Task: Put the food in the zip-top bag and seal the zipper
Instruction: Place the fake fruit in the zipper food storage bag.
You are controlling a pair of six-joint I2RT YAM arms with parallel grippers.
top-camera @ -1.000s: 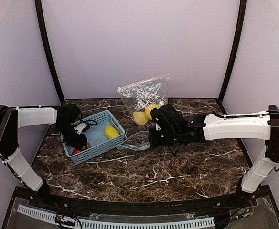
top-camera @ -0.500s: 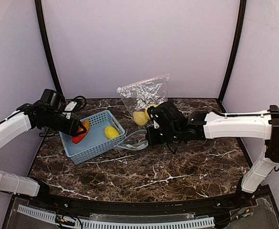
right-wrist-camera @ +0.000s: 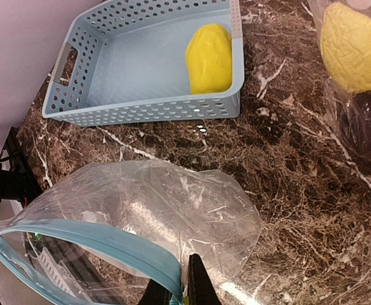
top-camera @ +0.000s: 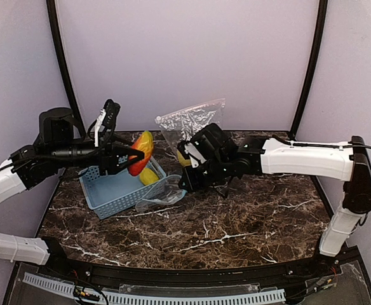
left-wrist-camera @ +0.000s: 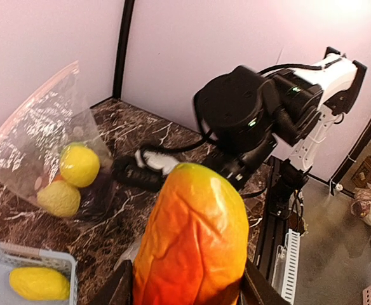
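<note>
My left gripper (top-camera: 132, 159) is shut on an orange-red piece of food (left-wrist-camera: 192, 241) and holds it in the air over the basket's right end. Its fingers (left-wrist-camera: 254, 289) press on the fruit's sides. Just right of it, my right gripper (top-camera: 185, 170) is shut on the blue zipper edge (right-wrist-camera: 90, 238) of a clear zip-top bag (right-wrist-camera: 154, 210). That bag (top-camera: 160, 194) is raised at the pinched edge and sags to the table. One yellow lemon (top-camera: 148, 176) lies in the light-blue basket (top-camera: 112, 190).
A second clear bag (top-camera: 192, 122) leans on the back wall, holding two yellow lemons (left-wrist-camera: 79, 164) and something dark. The basket (right-wrist-camera: 109, 111) stands left of the held bag. Black corner posts rise on both sides at the back.
The left arm has lifted the orange-red fruit out of the basket, up and to the right. The right gripper has moved left and raised the bag's zipper edge.
</note>
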